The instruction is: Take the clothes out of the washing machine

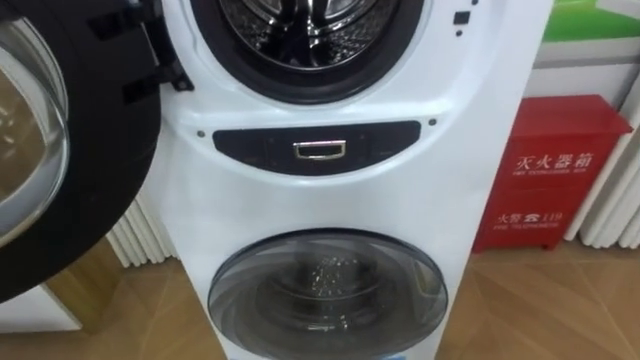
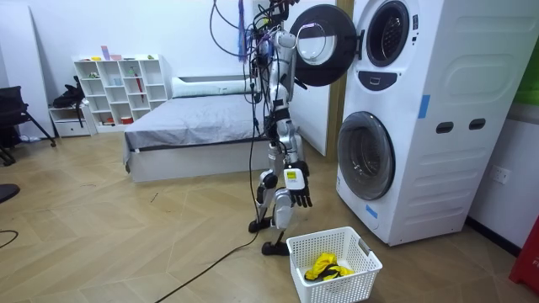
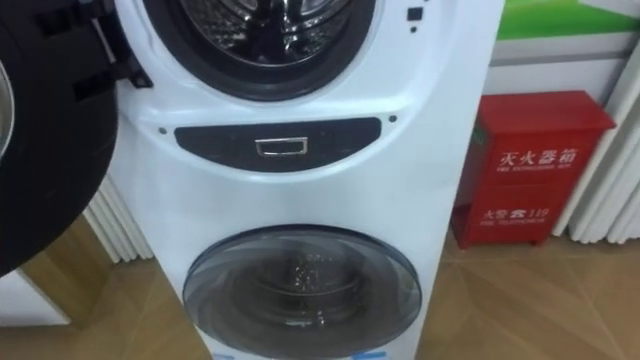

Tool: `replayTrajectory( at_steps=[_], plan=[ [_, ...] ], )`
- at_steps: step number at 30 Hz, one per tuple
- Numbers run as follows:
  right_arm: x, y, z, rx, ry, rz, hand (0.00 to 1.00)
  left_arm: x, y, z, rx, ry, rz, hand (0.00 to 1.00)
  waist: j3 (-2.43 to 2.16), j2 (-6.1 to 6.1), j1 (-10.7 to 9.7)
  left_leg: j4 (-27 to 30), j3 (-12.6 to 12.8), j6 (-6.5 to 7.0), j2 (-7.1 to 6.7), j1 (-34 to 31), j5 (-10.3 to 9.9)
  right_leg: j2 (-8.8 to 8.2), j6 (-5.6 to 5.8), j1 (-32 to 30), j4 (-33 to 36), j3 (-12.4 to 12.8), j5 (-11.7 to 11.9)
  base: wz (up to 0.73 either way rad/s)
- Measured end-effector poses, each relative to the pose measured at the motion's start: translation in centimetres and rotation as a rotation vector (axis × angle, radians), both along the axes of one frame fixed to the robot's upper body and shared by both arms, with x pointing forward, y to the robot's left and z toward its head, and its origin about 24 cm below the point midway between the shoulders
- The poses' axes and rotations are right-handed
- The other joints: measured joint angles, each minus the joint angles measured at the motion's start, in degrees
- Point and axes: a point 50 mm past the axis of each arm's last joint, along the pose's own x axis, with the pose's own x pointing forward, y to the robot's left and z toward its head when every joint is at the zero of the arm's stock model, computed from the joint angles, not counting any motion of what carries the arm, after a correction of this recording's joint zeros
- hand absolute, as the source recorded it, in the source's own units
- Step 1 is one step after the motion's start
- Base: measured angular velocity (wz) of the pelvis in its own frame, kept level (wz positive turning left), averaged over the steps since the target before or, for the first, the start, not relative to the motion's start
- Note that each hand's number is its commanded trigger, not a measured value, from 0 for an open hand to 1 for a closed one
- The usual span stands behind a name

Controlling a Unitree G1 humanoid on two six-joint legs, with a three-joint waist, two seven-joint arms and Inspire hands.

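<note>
Standing right in front of the stacked washing machine here, with the bed well behind me. The machine rises well above my fingers and stands just ahead of them. Its upper door is swung wide open to my left, so I'm looking into the shiny metal of the upper drum. The lower door is closed. There's a red cabinet on the floor to the right of the machine, apart from it.

The white basket sits on the wooden floor, lower than my fingers and a bit forward of them, off to my right side. My right hand hangs by my side, fingers loose and pointing down, holding nothing. The clothes I can see are one yellow garment, lying crumpled in the bottom of that basket, well below my fingertips, not touching them.
</note>
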Motion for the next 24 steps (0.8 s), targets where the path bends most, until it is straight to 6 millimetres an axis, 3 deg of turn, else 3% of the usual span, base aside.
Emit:
replayTrajectory(
  at_steps=[5,13,17,21,24],
  plan=[
    [-0.1,-0.7,0.4,-0.04,0.013,0.003,0.0,0.9,0.6,1.8,0.077,0.089,-0.032,0.0,-0.08,0.05,1.37,0.83,-2.42,0.0,0.21,-1.04,0.0,0.21,-0.23,0.14,-0.24,-0.3,0.14,0.05],
    [-1.1,-1.8,0.9,-0.113,0.066,0.017,0.0,2.6,0.9,4.4,0.117,0.115,-0.039,0.0,-0.42,-0.48,3.9,1.17,-3.37,0.0,0.24,-2.08,0.0,0.3,-0.54,-0.08,-1.16,-0.13,0.36,0.05],
    [-1.3,-2.1,1.0,-0.132,0.08,0.016,0.0,3.6,0.3,5.2,0.164,0.129,-0.054,0.0,-0.52,-1.18,3.33,1.35,-4.93,0.0,0.11,-2.05,0.0,0.21,-0.47,0.77,-1.96,-0.19,0.44,0.21],
    [-1.5,-2.7,1.2,-0.145,0.092,0.017,0.0,4.7,-0.9,6.6,0.252,0.171,-0.102,0.0,-0.24,-1.91,3.26,1.82,-6.32,0.0,0.07,-2.7,0.0,0.15,-0.35,1.09,-2.02,0.01,0.64,0.25],
    [-1.5,-2.7,1.2,-0.133,0.086,0.025,0.0,5.3,-1.5,7.6,0.303,0.161,-0.132,0.0,0.39,-2.83,2.92,2.18,-7.15,0.0,0.06,-2.77,0.0,0.18,-0.34,1.67,-2.03,1.44,0.64,0.24]
  ],
)
